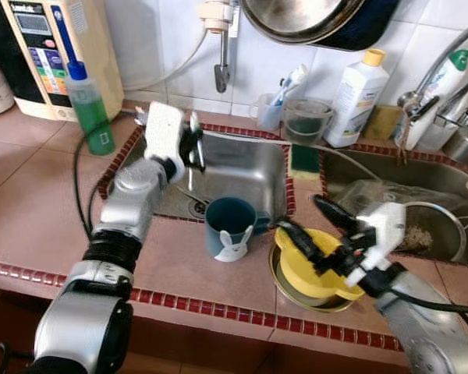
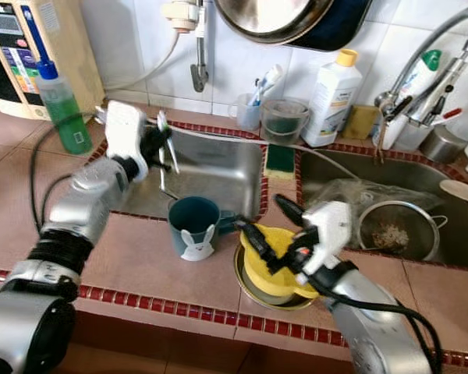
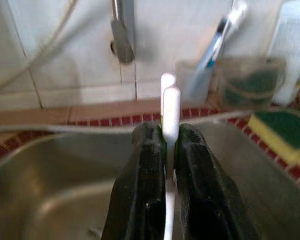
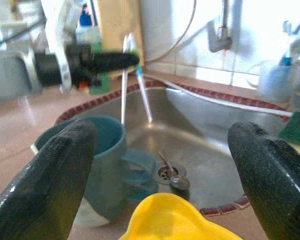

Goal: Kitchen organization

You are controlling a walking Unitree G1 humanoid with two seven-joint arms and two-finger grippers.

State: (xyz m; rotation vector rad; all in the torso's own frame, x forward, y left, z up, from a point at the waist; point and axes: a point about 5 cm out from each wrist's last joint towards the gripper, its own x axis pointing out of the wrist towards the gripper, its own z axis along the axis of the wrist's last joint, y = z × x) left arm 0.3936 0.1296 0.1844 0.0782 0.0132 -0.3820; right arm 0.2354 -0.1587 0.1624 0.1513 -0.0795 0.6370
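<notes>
My left gripper [image 1: 193, 148] hangs over the small steel sink [image 1: 246, 175], shut on two thin white sticks [image 3: 170, 100], one with a blue stretch [image 4: 140, 82]. Their lower ends point down into the basin. A teal mug [image 1: 226, 226] with a white rabbit on it stands on the tiled counter in front of the sink. Right of it a yellow bowl [image 1: 312, 265] sits in a shallow metal dish [image 1: 296, 300]. My right gripper [image 1: 306, 218] is open just above the bowl, one finger over its far-left rim, holding nothing.
A spoon [image 4: 172, 175] lies by the drain. Along the back stand a green soap bottle [image 1: 90, 109], a water unit [image 1: 54, 47], a cup with a toothbrush [image 1: 269, 113], a sponge [image 1: 303, 160] and a white bottle [image 1: 357, 97]. The right sink holds a strainer [image 1: 433, 230].
</notes>
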